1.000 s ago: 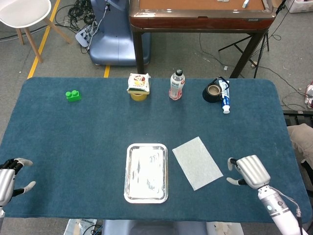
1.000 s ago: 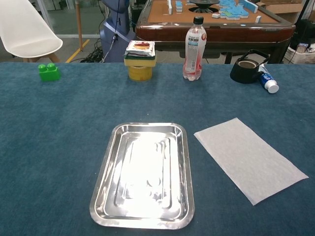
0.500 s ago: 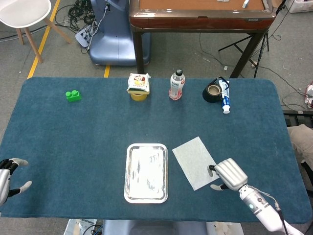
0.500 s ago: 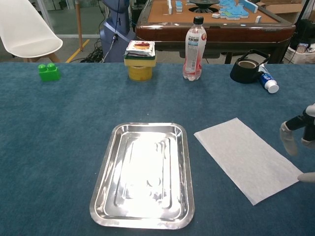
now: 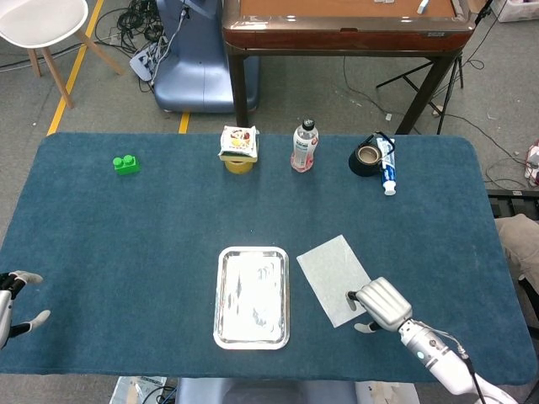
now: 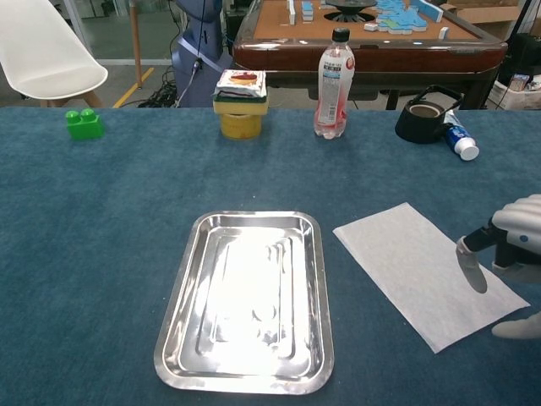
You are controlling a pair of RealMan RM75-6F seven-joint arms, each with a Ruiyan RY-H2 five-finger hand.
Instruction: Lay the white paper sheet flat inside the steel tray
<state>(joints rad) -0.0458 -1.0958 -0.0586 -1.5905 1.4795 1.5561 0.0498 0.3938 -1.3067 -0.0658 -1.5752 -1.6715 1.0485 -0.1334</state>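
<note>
Blue cloth: the table you work on is covered in dark blue fabric; every place below is given relative to the tray.
Tray: the steel tray lies with nothing in it, long side running away from you.
Paper: the white paper sheet lies flat on the cloth just right of the tray, skewed to it and not overlapping it.
Right hand: your right hand is over the paper's near right corner, right of the tray, fingers spread and holding nothing; in the chest view a fingertip hangs over the sheet, and whether it touches cannot be told.
Left hand: your left hand sits far left of the tray at the table edge, fingers apart, holding nothing.
Back row: a green block, yellow tub, bottle and tape roll stand well beyond the tray.
Risk: a thin sheet flat on cloth gives you little to pinch; pressing down may crumple it or drag it aside.
Change: half a second ago your right hand was just off the paper's right edge; it has come in over the corner, while paper and tray have stayed put.
</note>
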